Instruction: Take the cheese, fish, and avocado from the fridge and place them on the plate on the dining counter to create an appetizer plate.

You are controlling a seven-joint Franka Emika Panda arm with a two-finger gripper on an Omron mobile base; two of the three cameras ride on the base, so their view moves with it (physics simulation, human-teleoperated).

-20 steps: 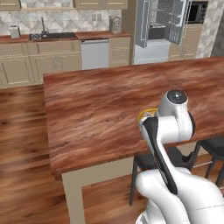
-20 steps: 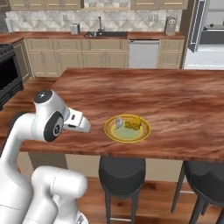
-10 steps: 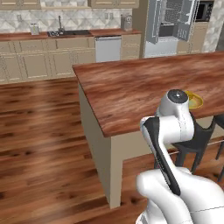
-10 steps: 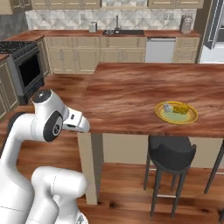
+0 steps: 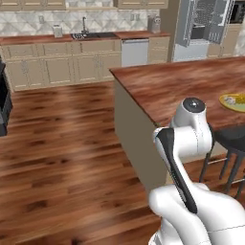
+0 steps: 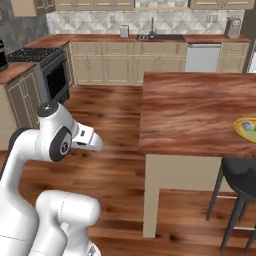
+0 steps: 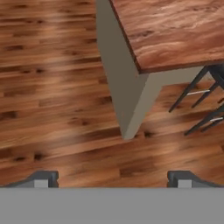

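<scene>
**Empty hand at the surface's corner, fridge far off**

The hand (image 7: 111,177) is seen low in the hand view, fingertips wide apart, nothing held, over wooden floor. The reddish-brown wood-grain surface (image 5: 182,86) lies beyond. The round yellow plate (image 5: 233,102) is cut off at the right edge; its contents cannot be identified. The silver-grey fridge (image 5: 203,26), doors open, stands upper right, far ahead of the hand.
</scene>
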